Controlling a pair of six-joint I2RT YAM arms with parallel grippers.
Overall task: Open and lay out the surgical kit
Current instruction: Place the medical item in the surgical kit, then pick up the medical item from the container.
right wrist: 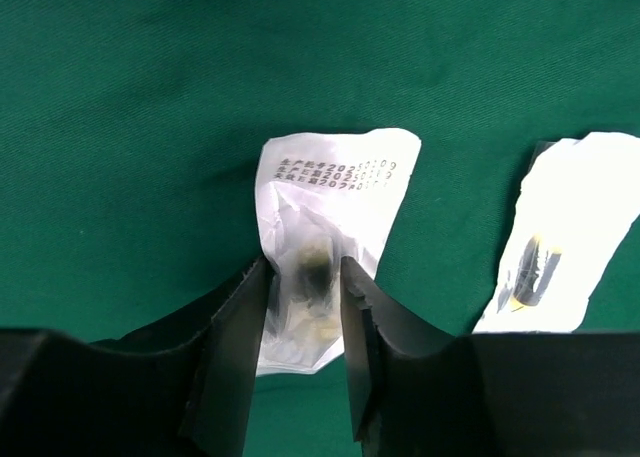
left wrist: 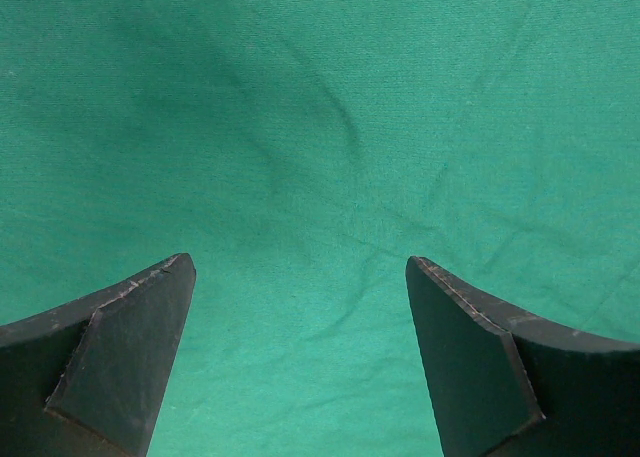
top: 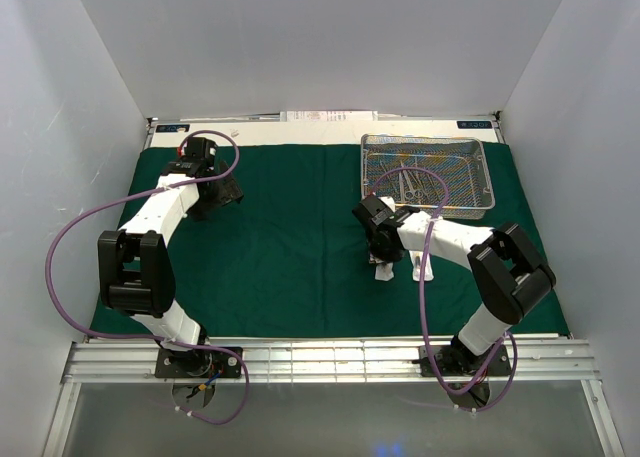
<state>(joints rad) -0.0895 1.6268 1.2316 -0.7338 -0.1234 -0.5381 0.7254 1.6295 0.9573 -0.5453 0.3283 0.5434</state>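
Note:
The dark green drape (top: 290, 247) lies spread flat over the table. The silver wire-mesh tray (top: 476, 167) sits on it at the back right, with slim metal scissors and forceps (top: 412, 182) inside. Two small clear packets lie in front of the tray. My right gripper (top: 378, 252) is down on the left packet (right wrist: 335, 192), with its jaws opening around it (right wrist: 305, 277). The second packet (right wrist: 560, 247) lies free just to its right (top: 424, 269). My left gripper (top: 215, 192) is open and empty, close above bare drape (left wrist: 320, 127) at the back left.
White paper sheets (top: 330, 117) lie against the back wall behind the drape. Grey walls close in the left, right and back. A metal rail (top: 320, 357) runs along the near edge by the arm bases.

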